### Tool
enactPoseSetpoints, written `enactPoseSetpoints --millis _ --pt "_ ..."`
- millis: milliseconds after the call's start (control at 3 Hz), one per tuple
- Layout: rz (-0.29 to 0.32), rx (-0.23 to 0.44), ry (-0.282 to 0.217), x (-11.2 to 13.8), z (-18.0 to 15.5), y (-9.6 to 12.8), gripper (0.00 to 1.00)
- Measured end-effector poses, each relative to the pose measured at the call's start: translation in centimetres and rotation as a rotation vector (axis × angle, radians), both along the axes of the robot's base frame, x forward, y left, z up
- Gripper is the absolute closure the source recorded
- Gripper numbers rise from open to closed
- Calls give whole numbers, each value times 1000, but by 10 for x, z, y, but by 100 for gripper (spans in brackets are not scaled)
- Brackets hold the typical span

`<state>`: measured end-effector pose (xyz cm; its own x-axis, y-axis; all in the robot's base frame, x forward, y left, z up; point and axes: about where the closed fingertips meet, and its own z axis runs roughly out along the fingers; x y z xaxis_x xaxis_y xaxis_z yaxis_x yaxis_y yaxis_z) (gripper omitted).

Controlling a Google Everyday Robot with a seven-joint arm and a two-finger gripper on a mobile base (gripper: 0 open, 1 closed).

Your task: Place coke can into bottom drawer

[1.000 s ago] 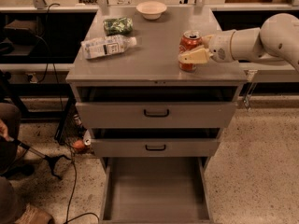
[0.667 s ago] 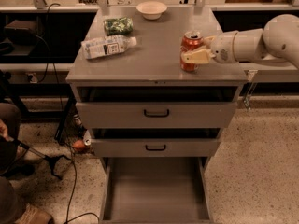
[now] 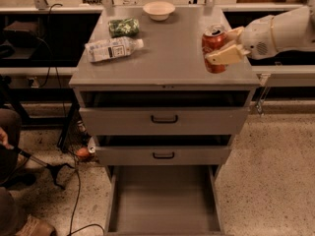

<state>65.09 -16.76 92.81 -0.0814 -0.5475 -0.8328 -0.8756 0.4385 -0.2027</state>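
The red coke can (image 3: pixel 212 42) is held upright above the right edge of the grey cabinet top (image 3: pixel 172 58). My gripper (image 3: pixel 219 46) reaches in from the right and is shut on the coke can, one cream finger (image 3: pixel 225 57) across its front and the other behind it. The can's base is just above the top surface. The bottom drawer (image 3: pixel 165 200) is pulled open below, and its grey floor is bare. My white arm (image 3: pixel 278 33) extends off the right side.
A clear plastic bottle (image 3: pixel 113 48) lies on its side at the top's left. A green bag (image 3: pixel 123 27) and a white bowl (image 3: pixel 158 10) sit farther back. Two upper drawers (image 3: pixel 164 119) stand slightly open. A person's legs and cables (image 3: pixel 29 181) are on the floor at left.
The gripper and the coke can have moved together to the right, towards the cabinet top's right edge, and slightly up. Nothing else has moved.
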Motion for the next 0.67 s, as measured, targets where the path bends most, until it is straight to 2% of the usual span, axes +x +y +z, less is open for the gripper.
enactPoseSetpoints --millis 333,667 --pt "98 -187 67 -43 5 4 100" --pt "198 -410 227 -85 -31 8 100"
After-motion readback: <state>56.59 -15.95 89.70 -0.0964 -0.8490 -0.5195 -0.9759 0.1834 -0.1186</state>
